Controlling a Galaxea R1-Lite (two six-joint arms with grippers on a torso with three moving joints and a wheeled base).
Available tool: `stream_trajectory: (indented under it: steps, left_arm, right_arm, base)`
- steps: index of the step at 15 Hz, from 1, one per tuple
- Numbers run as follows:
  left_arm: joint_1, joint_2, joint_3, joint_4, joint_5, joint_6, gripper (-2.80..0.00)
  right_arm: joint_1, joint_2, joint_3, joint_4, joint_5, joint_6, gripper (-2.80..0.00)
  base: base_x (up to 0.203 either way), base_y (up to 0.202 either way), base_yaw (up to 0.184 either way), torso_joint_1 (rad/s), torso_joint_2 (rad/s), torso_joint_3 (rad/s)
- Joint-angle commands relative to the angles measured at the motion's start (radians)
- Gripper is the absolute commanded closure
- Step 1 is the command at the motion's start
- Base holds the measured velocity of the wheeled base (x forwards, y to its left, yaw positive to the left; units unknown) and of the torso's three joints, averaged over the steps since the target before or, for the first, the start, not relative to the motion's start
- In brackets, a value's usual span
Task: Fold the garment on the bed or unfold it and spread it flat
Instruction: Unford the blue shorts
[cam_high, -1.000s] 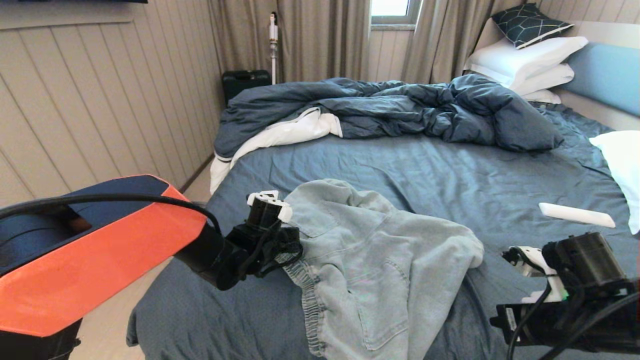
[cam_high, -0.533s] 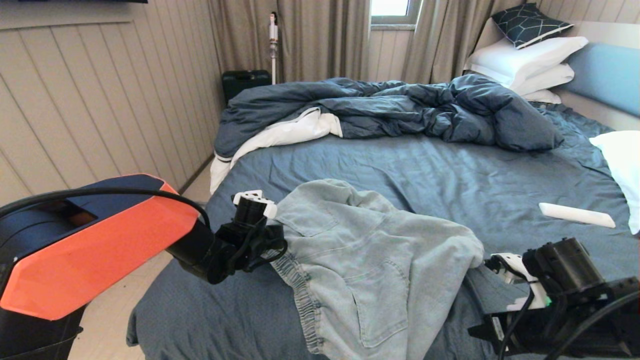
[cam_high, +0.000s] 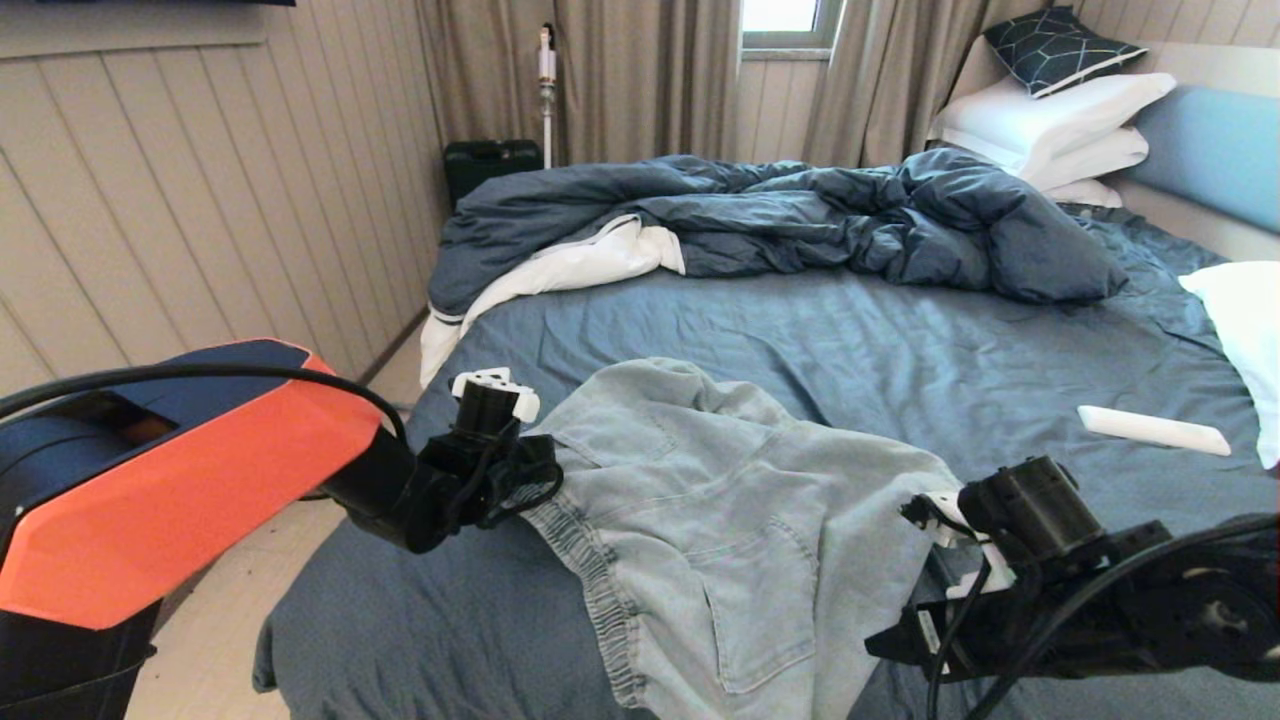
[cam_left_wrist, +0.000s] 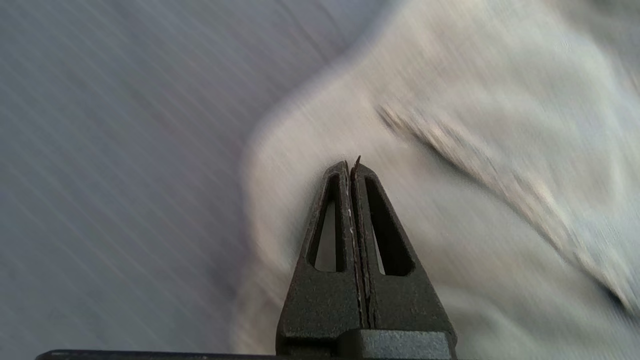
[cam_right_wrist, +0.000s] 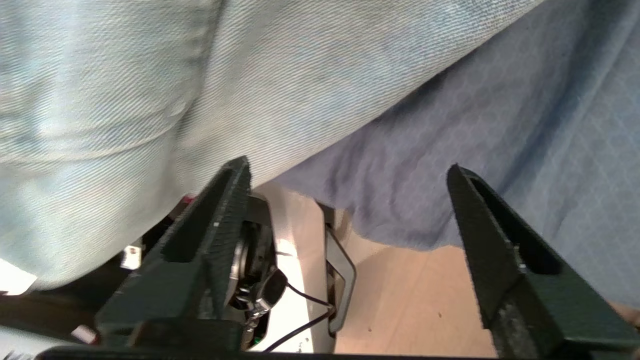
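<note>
Right end effector (cam_high: 925, 515) moved in, reaching garment (cam_high: 720, 540) edge, seemingly touching.

the garment (cam_high: 720, 540) is seen as pale washed denim, matt, with a fine twill weave and a gathered, ribbed waistband. the bed (cam_high: 900, 350) is covered by a matt slate-blue woven sheet with a faint honeycomb texture. the left gripper (cam_left_wrist: 353, 167) is formed of dark matt plastic with a slightly grainy surface. the right gripper (cam_right_wrist: 345, 175) is made of the same plastic, and its fingers (cam_right_wrist: 225, 210) are lined with rough ridged pads. the floor (cam_right_wrist: 415, 305) is shown as smooth pale wood.
</note>
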Motion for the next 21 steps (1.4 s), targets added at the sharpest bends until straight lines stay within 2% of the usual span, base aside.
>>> stream_trajectory:
  steps: [1,4,8,9,13,18,21]
  left_arm:
    - [0.019,0.011,-0.027,0.0,0.001,0.009,0.0]
    - [0.028,0.019,-0.045,0.001,0.001,0.016,0.0]
    - [0.028,0.028,-0.044,0.0,0.001,0.016,0.0]
    - [0.028,0.028,-0.045,0.0,0.001,0.016,0.0]
    - [0.028,0.049,-0.073,0.001,0.001,0.034,0.0]
    - [0.025,0.085,-0.233,0.098,0.003,0.055,0.0]
    - [0.025,0.122,-0.279,0.119,0.003,0.058,0.0]
  right_arm:
    - [0.002,0.073,-0.017,-0.001,-0.01,0.003,-2.8]
    - [0.002,0.148,-0.032,-0.049,-0.032,0.002,-2.8]
    - [0.005,0.28,-0.053,-0.22,-0.08,0.001,-2.8]
    - [0.017,0.293,-0.061,-0.231,-0.093,0.001,0.0]
    - [0.02,0.255,-0.048,-0.231,-0.106,0.011,0.0]
    - [0.012,0.07,0.038,-0.222,-0.107,0.007,0.0]
    - [0.012,-0.046,0.062,-0.139,-0.107,0.001,0.0]
  base:
    - [0.0,0.0,0.0,0.0,0.0,0.0]
    - [0.0,0.0,0.0,0.0,0.0,0.0]
    - [0.0,0.0,0.0,0.0,0.0,0.0]
    - [0.0,0.0,0.0,0.0,0.0,0.0]
    - [0.0,0.0,0.0,0.0,0.0,0.0]
    - [0.0,0.0,0.0,0.0,0.0,0.0]
    - [0.0,0.0,0.0,0.0,0.0,0.0]
